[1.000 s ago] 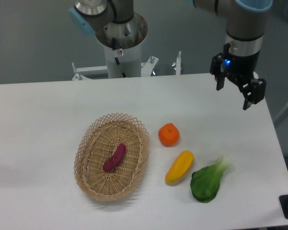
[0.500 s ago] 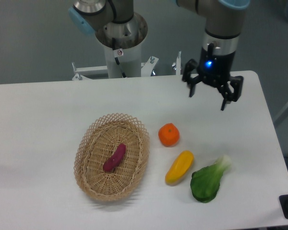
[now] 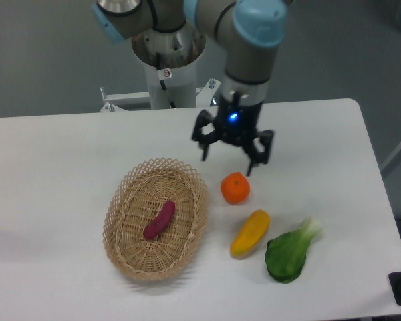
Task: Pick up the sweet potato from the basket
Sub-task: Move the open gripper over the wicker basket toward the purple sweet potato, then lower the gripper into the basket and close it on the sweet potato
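Camera view shows you the basket [image 3: 123, 200] at the left, with the sweet potato [image 3: 160, 220] lying aslant inside it. Your gripper [image 3: 228, 160] hangs to its right and farther back, jaws spread wide, holding and touching nothing, well above the orange fruit [image 3: 235, 188]. The sweet potato lies well left of and nearer than the jaws. Your arm comes down vertically from above, wrist pointing downward.
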Available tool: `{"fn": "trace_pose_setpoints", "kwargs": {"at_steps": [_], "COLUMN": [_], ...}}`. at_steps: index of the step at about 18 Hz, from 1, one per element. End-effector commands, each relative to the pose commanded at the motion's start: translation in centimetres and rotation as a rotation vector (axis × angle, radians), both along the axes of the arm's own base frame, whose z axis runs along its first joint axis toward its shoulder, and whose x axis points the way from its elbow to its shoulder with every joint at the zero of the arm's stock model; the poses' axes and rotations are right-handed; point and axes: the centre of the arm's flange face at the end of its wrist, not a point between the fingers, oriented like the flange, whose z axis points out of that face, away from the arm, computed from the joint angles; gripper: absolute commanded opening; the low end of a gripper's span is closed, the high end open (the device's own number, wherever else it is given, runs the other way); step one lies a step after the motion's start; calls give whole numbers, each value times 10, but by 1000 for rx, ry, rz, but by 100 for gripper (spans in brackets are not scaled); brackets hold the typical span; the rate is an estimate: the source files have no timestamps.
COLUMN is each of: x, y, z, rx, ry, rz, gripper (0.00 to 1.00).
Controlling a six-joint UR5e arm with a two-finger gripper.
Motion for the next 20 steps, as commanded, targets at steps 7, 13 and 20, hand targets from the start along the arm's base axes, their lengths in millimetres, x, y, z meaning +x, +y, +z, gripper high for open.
{"fn": "trace_pose_setpoints", "kwargs": {"at_steps": [7,13,20], "x": [29,61,76], "y": [53,86,83], "z": [-59,-101,-145], "rx": [-30,-80,-122], "ry": [-19,35,94], "rz": [-105,-121,-133], "gripper": [100,100,100]}}
